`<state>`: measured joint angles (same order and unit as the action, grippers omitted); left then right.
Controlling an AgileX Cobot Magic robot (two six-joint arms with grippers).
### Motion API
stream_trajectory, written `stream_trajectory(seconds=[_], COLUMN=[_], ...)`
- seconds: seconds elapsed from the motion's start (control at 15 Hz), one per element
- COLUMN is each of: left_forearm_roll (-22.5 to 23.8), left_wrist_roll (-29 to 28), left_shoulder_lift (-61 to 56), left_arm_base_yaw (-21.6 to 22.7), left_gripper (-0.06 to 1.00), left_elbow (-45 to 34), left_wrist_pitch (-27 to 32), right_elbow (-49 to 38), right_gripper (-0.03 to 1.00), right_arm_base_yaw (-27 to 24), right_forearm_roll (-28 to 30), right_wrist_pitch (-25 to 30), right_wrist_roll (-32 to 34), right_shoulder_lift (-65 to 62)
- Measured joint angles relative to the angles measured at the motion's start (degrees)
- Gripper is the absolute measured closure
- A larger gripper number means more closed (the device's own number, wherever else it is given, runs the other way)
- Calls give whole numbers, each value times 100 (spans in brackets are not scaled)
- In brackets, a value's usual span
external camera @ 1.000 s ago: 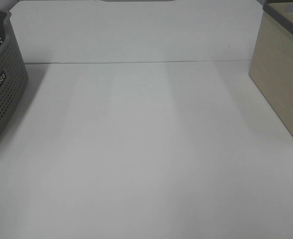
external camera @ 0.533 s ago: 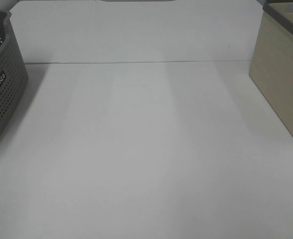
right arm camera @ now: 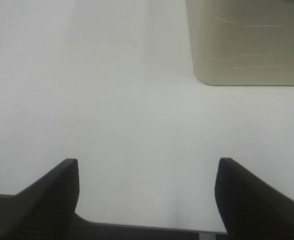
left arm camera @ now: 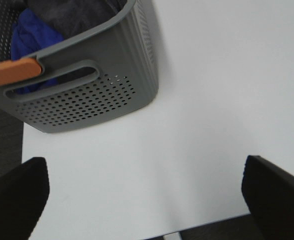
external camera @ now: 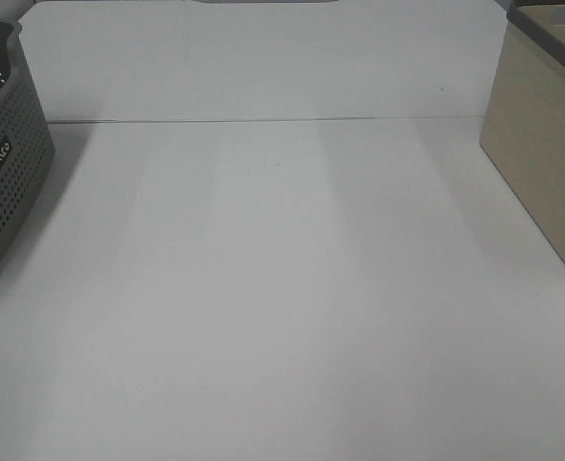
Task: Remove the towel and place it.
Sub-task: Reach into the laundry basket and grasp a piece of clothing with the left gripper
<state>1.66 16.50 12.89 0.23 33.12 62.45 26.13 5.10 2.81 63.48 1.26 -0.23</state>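
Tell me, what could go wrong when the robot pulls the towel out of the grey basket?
1. The dark towel lies bunched against a blue cloth, so the open left gripper might grab the wrong one, or both.
2. The grey basket stands near the edge of the table; if the towel snags on the way up, it could drag or tip the basket.

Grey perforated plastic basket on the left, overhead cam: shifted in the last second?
No. The grey perforated plastic basket sits at the same spot against the thin seam line across the white table.
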Motion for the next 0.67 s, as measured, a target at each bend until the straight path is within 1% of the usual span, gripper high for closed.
stream_trajectory(seconds=[0.07, 0.13, 0.33, 0.4, 0.47, 0.6, 0.67], left_forearm_roll=[40, 212, 768, 865, 1083, 1513, 1702], left_wrist_roll=[544, 1478, 3300, 3507, 3753, 4062, 4280], left_shoulder_lift=[395, 1089, 2756, 3014, 3678, 5025, 6045], left_arm_base_yaw=[0, 0, 0, 0, 0, 0, 0], left_gripper=[-5, -5, -5, -5, -5, -5, -5], left_elbow=[258, 768, 1937, 2177, 2630, 3661, 4463], left_wrist_pitch=[74, 92, 178, 183, 183, 183, 172], right_elbow=[0, 0, 0, 0, 0, 0, 0], right_gripper=[22, 22, 22, 22, 22, 22, 22], right_arm_base_yaw=[0, 0, 0, 0, 0, 0, 0], right_forearm_roll=[0, 0, 0, 0, 0, 0, 0], right_wrist_pitch=[0, 0, 0, 0, 0, 0, 0], right_wrist_roll=[0, 0, 0, 0, 0, 0, 0], right_shoulder_lift=[0, 0, 0, 0, 0, 0, 0])
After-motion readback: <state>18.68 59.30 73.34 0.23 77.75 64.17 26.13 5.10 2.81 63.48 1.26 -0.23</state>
